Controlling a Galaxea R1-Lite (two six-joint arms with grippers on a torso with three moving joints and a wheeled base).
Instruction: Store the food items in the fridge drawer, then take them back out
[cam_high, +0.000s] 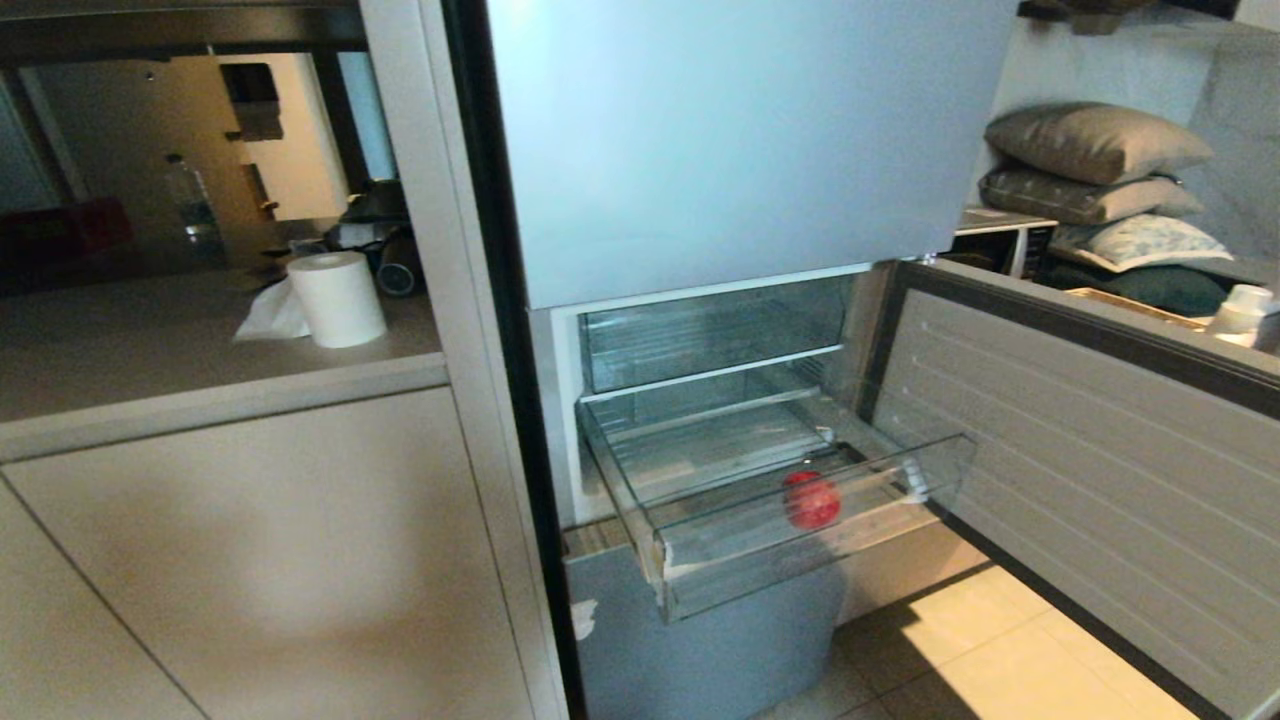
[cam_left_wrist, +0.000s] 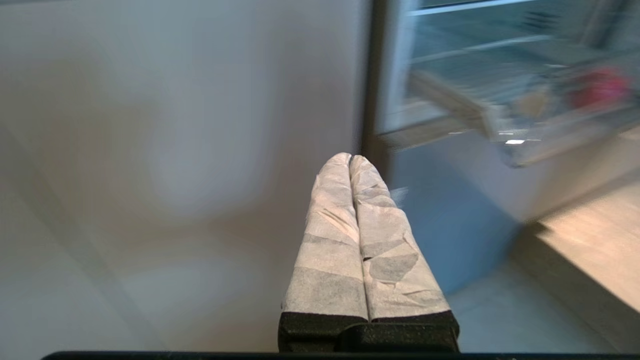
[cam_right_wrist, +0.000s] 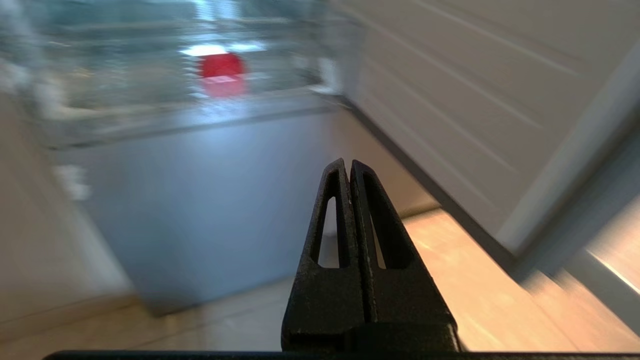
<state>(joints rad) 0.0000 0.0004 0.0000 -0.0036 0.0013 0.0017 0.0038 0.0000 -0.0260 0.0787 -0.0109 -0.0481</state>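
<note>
Head view: glossy round red fruit (cam_high: 811, 499) seen inside ribbed clear fridge drawer (cam_high: 800, 555). Wrist views only: left gripper (cam_left_wrist: 350, 159), right gripper (cam_right_wrist: 347, 163) clenched empty, below drawer.

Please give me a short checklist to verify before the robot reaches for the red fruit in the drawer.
1. Fridge drawer pulled out: ok.
2. Red fruit inside the drawer, near its front wall: ok.
3. Fridge door swung open, to the drawer's right: ok.
4. Left gripper holds nothing, fingers together: ok.
5. Right gripper open for grasping: not ok, it is shut and away from the fruit.
6. Other food in the drawer: none seen.
</note>
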